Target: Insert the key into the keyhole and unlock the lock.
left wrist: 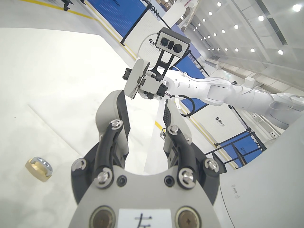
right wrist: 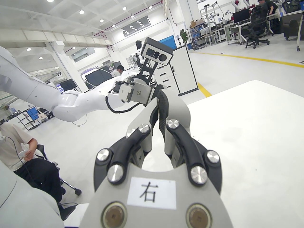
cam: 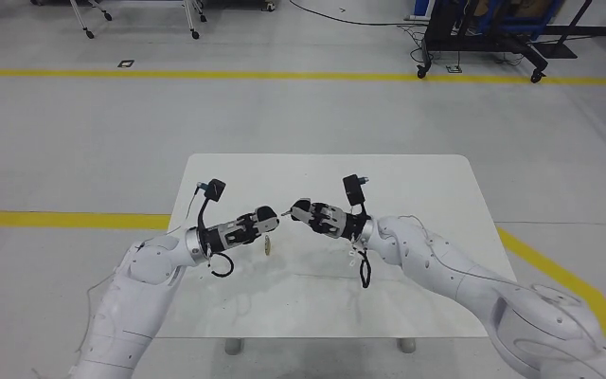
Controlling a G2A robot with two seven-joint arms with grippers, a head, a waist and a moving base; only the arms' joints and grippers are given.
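Observation:
A small brass padlock (cam: 269,246) (left wrist: 39,169) with a silver shackle stands upright on the white table (cam: 417,189), just below the two grippers. My left gripper (cam: 270,224) (left wrist: 142,99) hovers above it, open, with nothing between its fingers. Facing it tip to tip is my right gripper (cam: 301,210) (right wrist: 158,96) (left wrist: 135,81), its pads pressed together. In the top view a thin small piece, apparently the key (cam: 286,213), juts from its tips toward the left gripper. The right wrist view hides the key behind the closed fingers.
The table's far edge (cam: 322,155) and right half (cam: 436,246) hold nothing. Beyond the table are a yellow floor line (cam: 284,74), wheeled racks (cam: 142,14) and a black frame (cam: 483,47).

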